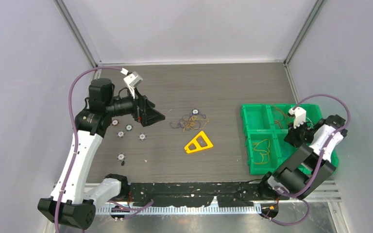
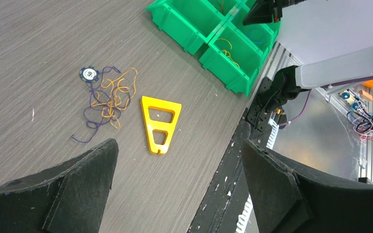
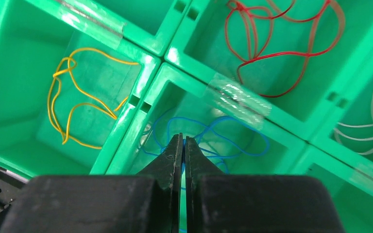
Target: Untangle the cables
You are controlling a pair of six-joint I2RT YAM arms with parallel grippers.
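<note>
A tangle of thin purple and orange cables [image 1: 190, 121] lies mid-table; it also shows in the left wrist view [image 2: 108, 99]. My left gripper [image 1: 153, 116] hovers left of it, open wide and empty [image 2: 178, 145]. My right gripper [image 1: 294, 136] is over the green bin tray [image 1: 246, 145]. Its jaws [image 3: 183, 137] are shut above the compartment with the blue cable [image 3: 233, 119], and a blue strand seems to run between them. Other compartments hold a yellow cable [image 3: 97, 49], a red cable [image 3: 272, 57] and a white cable [image 3: 364, 124].
A yellow plastic triangle [image 1: 198, 143] lies just in front of the tangle [image 2: 159, 121]. A small round disc [image 2: 89, 74] sits at the tangle's far end. Several more small discs [image 1: 128, 128] lie under the left arm. A black rail [image 1: 189, 189] runs along the near edge.
</note>
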